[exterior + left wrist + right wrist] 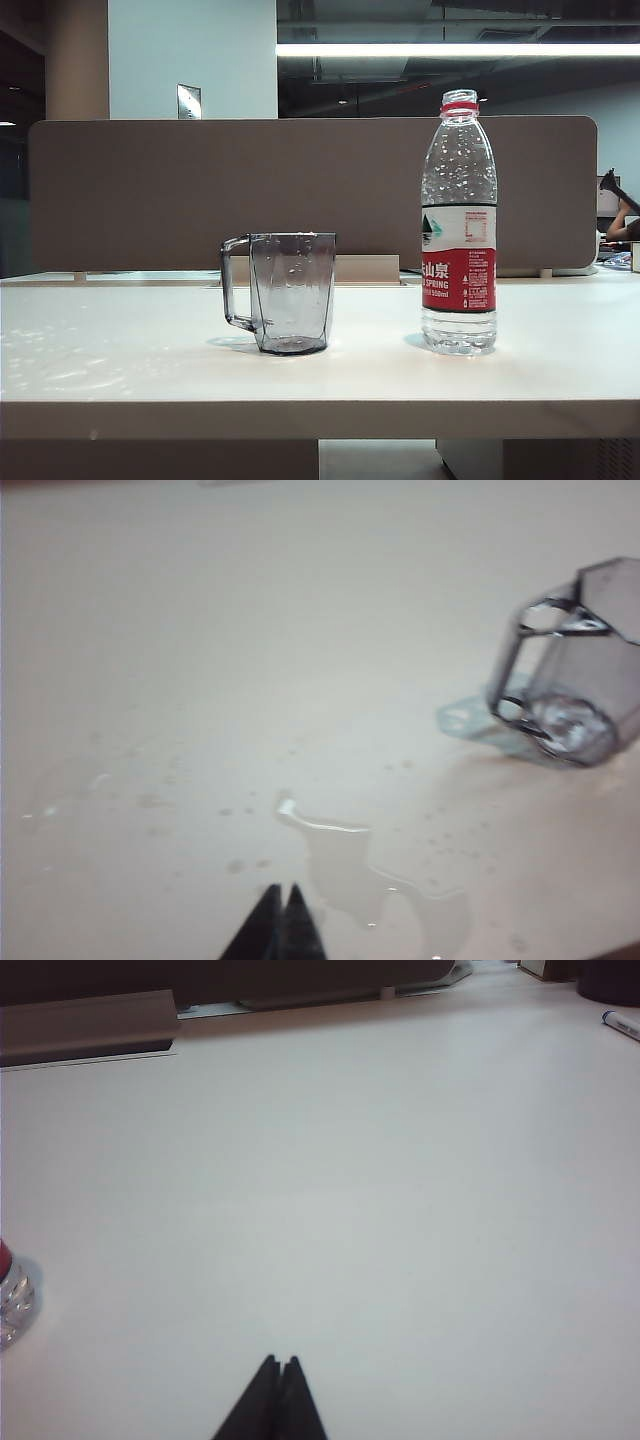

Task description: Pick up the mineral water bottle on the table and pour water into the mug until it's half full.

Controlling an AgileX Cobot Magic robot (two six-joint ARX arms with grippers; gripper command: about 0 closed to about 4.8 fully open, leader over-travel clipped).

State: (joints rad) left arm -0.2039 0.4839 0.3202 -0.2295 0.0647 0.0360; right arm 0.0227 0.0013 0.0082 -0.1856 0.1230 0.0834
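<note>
Already on the table: both task items stand upright, and neither arm shows in the exterior view.

Mineral water bottle (pixel 459 225): upright towards the right side of the table (pixel 120 385), nearer the front edge than the back, cap off as far as the view shows, red neck ring visible, water low in its base.

Mug (pixel 291 292): upright near the middle of the table, well apart from the bottle, handle turned towards the left edge; it looks empty or nearly so, though the smoky wall makes that hard to settle.

Spilled water (pixel 380 875): a shallow puddle and scattered drops lie on the tabletop just ahead of the left gripper, between it and the mug.

Left gripper (pixel 282 892): fingertips pressed together, holding nothing, low over the wet patch with the mug ahead and to one side.

Right gripper (pixel 281 1364): fingertips together, empty, over bare tabletop; only the base of the bottle peeks in at the frame's edge.

Step in hand: the pick-up has not begun; one gripper must spread wide before it can take the bottle.

Risk, grip: closed jaws driven at the bottle would shove or topple it, and an open neck would then spill.

Risk, wet surface: the puddle may let the mug slide if nudged.

Risk, supply: little water seems left, so half full may be out of reach.
</note>
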